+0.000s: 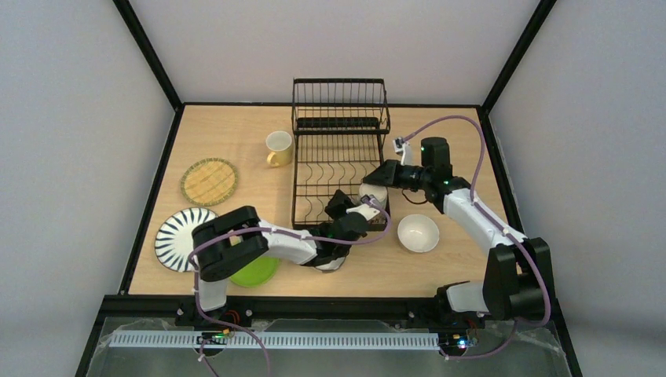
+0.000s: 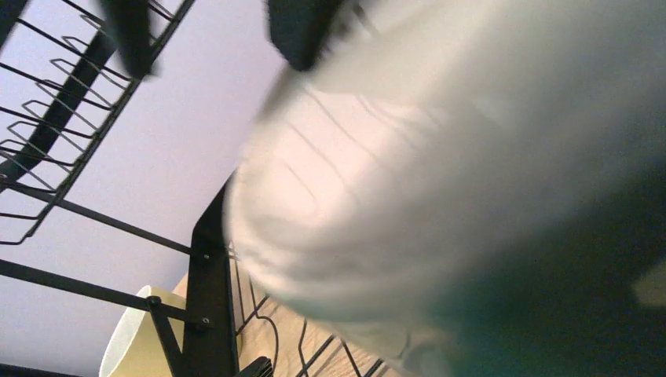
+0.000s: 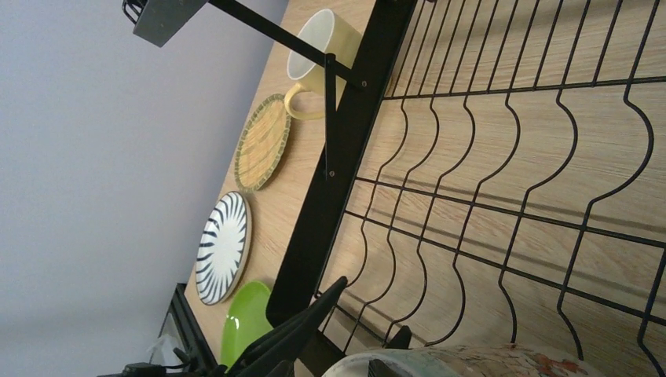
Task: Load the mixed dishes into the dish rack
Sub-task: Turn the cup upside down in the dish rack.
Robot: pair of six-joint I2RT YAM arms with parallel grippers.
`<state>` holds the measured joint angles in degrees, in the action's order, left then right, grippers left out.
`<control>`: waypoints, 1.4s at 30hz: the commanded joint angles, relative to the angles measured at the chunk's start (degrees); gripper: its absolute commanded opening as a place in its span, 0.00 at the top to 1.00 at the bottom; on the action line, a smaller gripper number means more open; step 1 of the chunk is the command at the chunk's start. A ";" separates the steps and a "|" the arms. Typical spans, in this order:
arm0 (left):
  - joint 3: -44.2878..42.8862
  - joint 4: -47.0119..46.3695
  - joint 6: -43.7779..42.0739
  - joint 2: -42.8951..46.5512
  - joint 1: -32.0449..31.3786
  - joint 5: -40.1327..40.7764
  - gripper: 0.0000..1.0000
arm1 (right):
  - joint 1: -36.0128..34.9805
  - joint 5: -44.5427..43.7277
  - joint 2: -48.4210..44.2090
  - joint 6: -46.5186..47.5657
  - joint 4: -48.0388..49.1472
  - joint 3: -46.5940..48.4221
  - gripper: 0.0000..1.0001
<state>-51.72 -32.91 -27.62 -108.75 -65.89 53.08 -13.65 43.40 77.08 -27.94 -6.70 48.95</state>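
Bowl point(image 1: 372, 195) at rack point(image 1: 298, 179), near right gripper point(image 1: 379, 182)

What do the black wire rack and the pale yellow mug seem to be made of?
Black wire dish rack: probably coated metal, matte, from its thin bent rods. Pale yellow mug: likely glazed ceramic, given its thick rim and smooth sheen; plastic is possible.

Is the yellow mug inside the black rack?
No, the yellow mug stands on the table beside the black rack, outside its wires.
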 commanded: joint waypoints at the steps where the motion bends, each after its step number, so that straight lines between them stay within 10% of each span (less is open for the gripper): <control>1: 0.47 1.34 1.06 4.07 0.11 0.52 0.03 | -0.24 -4.13 2.34 0.81 -9.98 -2.75 0.45; 26: 0.48 19.55 7.43 18.71 0.50 1.72 0.02 | -0.24 -3.24 3.04 -2.29 -17.41 12.26 0.44; 42: -8.48 50.70 26.14 30.86 0.41 -12.17 0.03 | -0.26 -12.81 -4.70 -2.82 -24.60 19.44 0.41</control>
<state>-57.10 6.70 -8.64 -80.75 -65.56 47.92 -13.65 33.67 76.49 -30.83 -26.92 68.95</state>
